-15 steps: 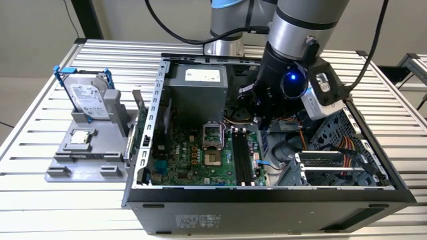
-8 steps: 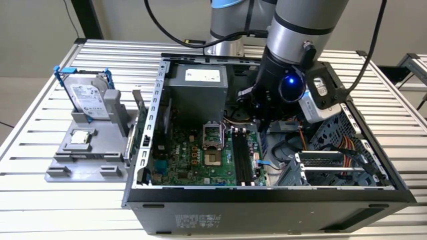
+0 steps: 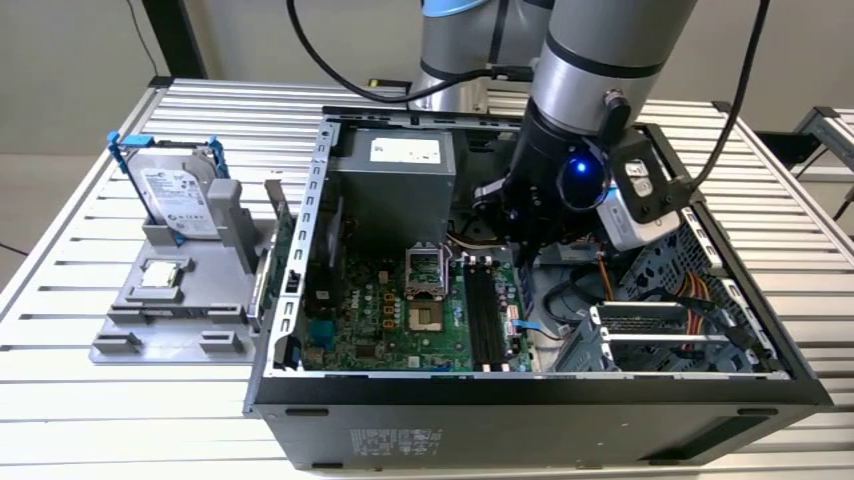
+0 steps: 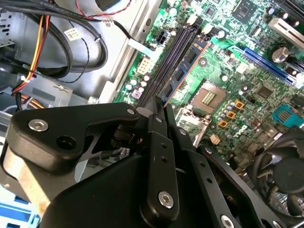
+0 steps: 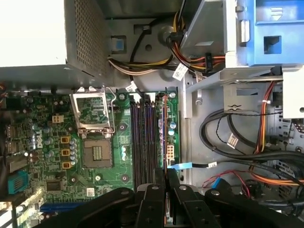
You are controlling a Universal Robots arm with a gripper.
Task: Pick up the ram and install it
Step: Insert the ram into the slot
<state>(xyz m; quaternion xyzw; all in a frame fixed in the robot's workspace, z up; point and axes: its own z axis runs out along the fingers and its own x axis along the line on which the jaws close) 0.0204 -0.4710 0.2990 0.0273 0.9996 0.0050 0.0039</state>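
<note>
Closest to my wrist cameras, the gripper (image 4: 156, 108) has its two black fingers drawn in to a narrow point, and from what I see in both wrist views they are clamped on the middle of the ram (image 4: 186, 64). The ram stands on its long edge, with its flat face and row of dark chips turned sideways. Its long axis runs out on both sides of the fingertips, parallel to the black slots (image 4: 164, 71) and pointing toward their far end. In the first wrist view I look down on its top edge, a thin line (image 5: 165, 137) leaving the gripper (image 5: 166, 183) along the outer side of the slots (image 5: 142, 142). I cannot tell whether it is seated in a slot or only held over one. Just beyond the slots, on the motherboard (image 5: 47, 156), the socket (image 5: 97, 152) sits with its metal frame flipped up. Past the slots' far end lie the grey power supply (image 5: 33, 33) and bundles of cables (image 5: 237, 142). In the exterior view the arm reaches down into the open case (image 3: 534, 410), its wrist above the slots (image 3: 487, 320). Well apart, toward the exterior view's left, a grey tray (image 3: 147, 330) on the slatted table (image 3: 54, 300) holds an upright hard drive (image 3: 171, 185) and a small square chip (image 3: 160, 272).
</note>
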